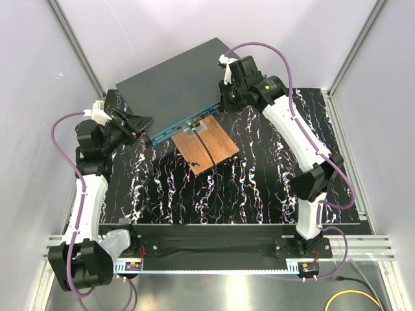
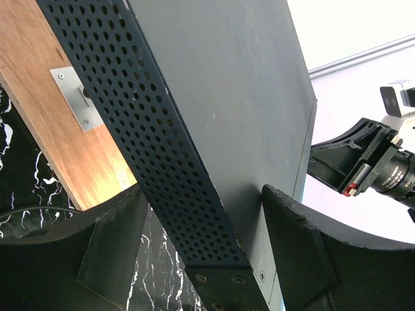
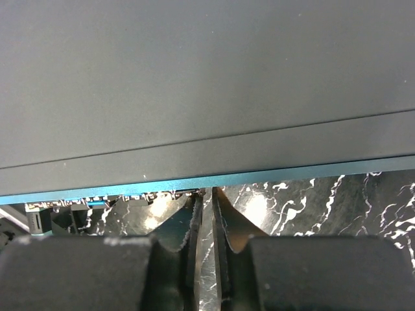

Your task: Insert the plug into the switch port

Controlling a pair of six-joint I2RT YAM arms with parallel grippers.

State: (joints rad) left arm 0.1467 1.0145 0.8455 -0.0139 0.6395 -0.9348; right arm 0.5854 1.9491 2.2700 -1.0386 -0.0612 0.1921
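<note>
1. The switch (image 1: 175, 84) lies at an angle in the upper middle of the top view. Its teal front face (image 1: 188, 122) is turned toward the board (image 1: 217, 155) just in front of it, so the ports open to the table side.
2. The left gripper (image 2: 204, 194) stands wide open, straddling the switch's corner at the left of the top view. One finger (image 2: 305, 246) meets the top face, while a strip of table (image 2: 155, 265) shows beside the other. We judge this to be a brace against the push of insertion, not a clamp.
3. The right gripper (image 3: 204, 197) sits at the right end of the front face. Its fingers are pinched almost together, and we see nothing between them.
4. A black cable (image 1: 209, 152) crosses the board toward the ports. We cannot make out the plug itself, nor whether it is seated.
5. We think the right arm must next draw back from the switch. The bracing left arm suggests the switch would otherwise slide.
</note>
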